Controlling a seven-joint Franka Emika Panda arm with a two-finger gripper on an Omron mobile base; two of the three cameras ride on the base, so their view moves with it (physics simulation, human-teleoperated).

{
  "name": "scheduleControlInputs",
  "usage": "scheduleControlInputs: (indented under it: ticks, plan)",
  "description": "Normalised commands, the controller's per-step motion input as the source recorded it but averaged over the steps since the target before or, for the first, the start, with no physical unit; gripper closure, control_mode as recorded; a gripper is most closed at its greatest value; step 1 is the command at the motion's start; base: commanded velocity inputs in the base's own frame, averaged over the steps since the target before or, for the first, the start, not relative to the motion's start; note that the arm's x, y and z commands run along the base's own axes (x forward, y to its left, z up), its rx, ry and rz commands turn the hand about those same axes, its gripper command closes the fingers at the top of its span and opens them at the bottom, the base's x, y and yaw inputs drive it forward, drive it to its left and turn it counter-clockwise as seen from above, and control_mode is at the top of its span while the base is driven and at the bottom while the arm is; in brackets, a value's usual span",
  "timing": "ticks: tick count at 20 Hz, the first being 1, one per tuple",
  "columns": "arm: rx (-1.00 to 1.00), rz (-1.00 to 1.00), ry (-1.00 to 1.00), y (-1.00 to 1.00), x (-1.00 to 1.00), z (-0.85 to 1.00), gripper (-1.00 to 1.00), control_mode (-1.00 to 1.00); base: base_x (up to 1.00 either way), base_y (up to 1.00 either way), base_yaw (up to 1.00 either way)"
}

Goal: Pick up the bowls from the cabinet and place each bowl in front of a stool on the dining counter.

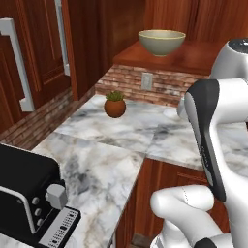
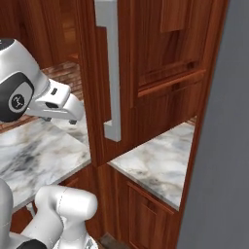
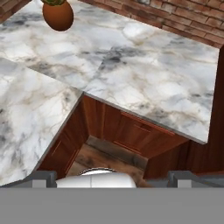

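A deep grey-olive bowl (image 1: 162,42) with a pale rim stands upright on the red-brown shelf board of the cabinet (image 1: 196,57), above the brick backsplash. My gripper (image 3: 112,179) is open, its two dark fingertips (image 3: 39,178) wide apart with nothing between them. It looks down over the inner corner of the marble worktop, well below and in front of the bowl. My white arm (image 1: 213,140) rises at the right of the left base view and hides part of the shelf. The stool and the dining counter are out of view.
A terracotta plant pot (image 1: 115,105) sits on the corner worktop (image 1: 101,164) below the shelf. A black toaster (image 1: 29,198) stands at the near left. A tall wooden door with a silver handle (image 2: 113,73) stands close on the right of the arm.
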Motion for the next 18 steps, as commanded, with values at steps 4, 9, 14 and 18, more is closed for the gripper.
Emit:
scheduleControlInputs:
  ticks: [4, 9, 14, 18]
  plan:
    - [0.00, 0.00, 0.00, 0.00, 0.00, 0.00, -1.00, 1.00, 0.36, 0.20, 0.01]
    - [0.00, 0.00, 0.00, 0.00, 0.00, 0.00, -1.00, 1.00, 0.14, 0.04, 0.00]
    - [0.00, 0.00, 0.00, 0.00, 0.00, 0.00, -1.00, 1.00, 0.00, 0.00, 0.00]
    - [-0.03, 0.00, 0.00, 0.13, 0.00, 0.23, -1.00, -1.00, 0.00, 0.08, 0.00]
